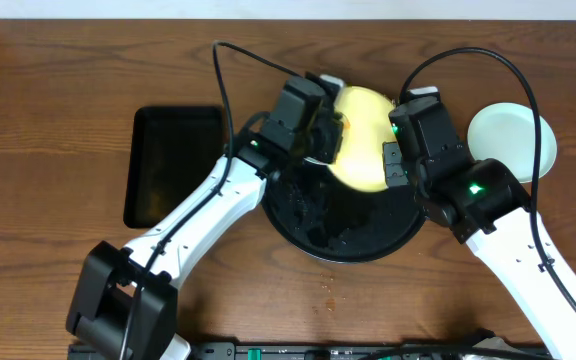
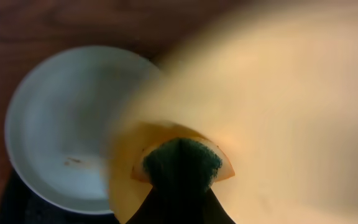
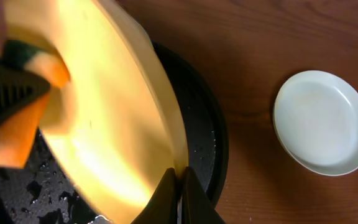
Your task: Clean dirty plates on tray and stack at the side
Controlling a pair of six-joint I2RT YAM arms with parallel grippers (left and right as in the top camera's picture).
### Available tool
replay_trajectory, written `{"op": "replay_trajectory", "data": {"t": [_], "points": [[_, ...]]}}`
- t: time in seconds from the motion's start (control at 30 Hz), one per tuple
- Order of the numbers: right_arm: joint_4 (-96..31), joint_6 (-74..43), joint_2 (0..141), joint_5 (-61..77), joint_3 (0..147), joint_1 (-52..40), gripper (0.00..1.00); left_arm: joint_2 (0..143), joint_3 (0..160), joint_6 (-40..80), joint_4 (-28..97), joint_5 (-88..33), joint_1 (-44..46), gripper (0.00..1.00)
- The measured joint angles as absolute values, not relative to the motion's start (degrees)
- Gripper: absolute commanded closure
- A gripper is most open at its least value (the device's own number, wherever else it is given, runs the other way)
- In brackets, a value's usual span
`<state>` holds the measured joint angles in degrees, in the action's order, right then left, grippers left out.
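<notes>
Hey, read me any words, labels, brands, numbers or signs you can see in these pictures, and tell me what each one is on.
None can be read. The yellow plate, the mint plate, the tray, the sponge and the table carry no text in any view. The green lights on the arms are plain dots, not signs.

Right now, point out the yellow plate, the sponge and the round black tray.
yellow plate (image 3: 117,124), right wrist view, tilted face.
sponge (image 3: 14,130), right wrist view, orange side.
round black tray (image 1: 348,256), overhead view, front rim.
</notes>
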<state>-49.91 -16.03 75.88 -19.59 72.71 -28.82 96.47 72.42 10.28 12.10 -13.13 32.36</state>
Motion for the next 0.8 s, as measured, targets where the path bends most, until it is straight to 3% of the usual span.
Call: {"op": "replay_trajectory", "data": {"t": [0.4,0.63,0.8], "points": [[-50.15,-15.92,75.88,-18.94,72.71,-28.82,0.99,96.47,72.42,10.28,10.92,-13.63,29.93,0.92],[-54.33,-15.84,75.83,-17.85,72.49,-27.07,0.62,96.47,72.4,10.28,19.07,-14.7,30.06,0.92],[-51.33,-14.26,75.88,-9.17,66.57,-17.54,0.59,96.47,72.34,10.24,24.29,-17.85,32.73,0.92]]}}
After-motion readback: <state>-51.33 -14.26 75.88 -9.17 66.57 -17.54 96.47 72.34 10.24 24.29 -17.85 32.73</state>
